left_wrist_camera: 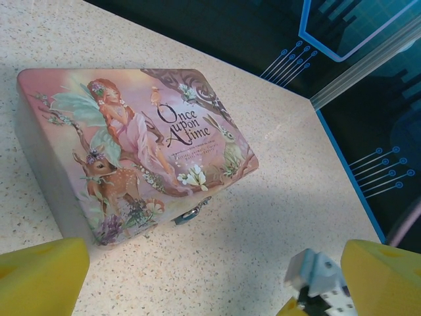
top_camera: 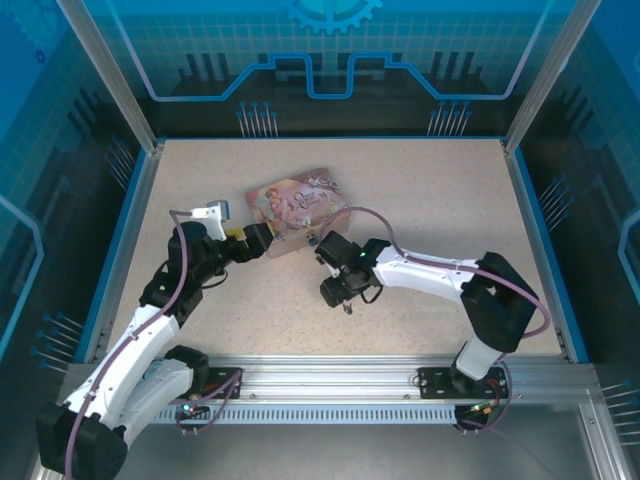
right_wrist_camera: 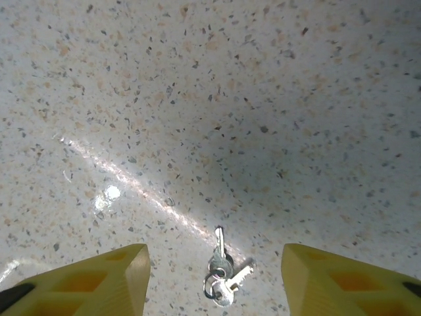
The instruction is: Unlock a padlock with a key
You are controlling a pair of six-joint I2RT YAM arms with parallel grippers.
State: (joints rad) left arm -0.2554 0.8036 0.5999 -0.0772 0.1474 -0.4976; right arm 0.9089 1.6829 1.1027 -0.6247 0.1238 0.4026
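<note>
Key on open table below right gripper; padlock at tin's edge.

Pink tin printed with a red-haired winged fairy, fawn, rabbit, white flowers and dark script. Bluish-silver padlock. Silvery-grey key. Beige desk speckled dark and orange. Yellow fingers. Blue circuit-line pattern on dark walls.
</note>
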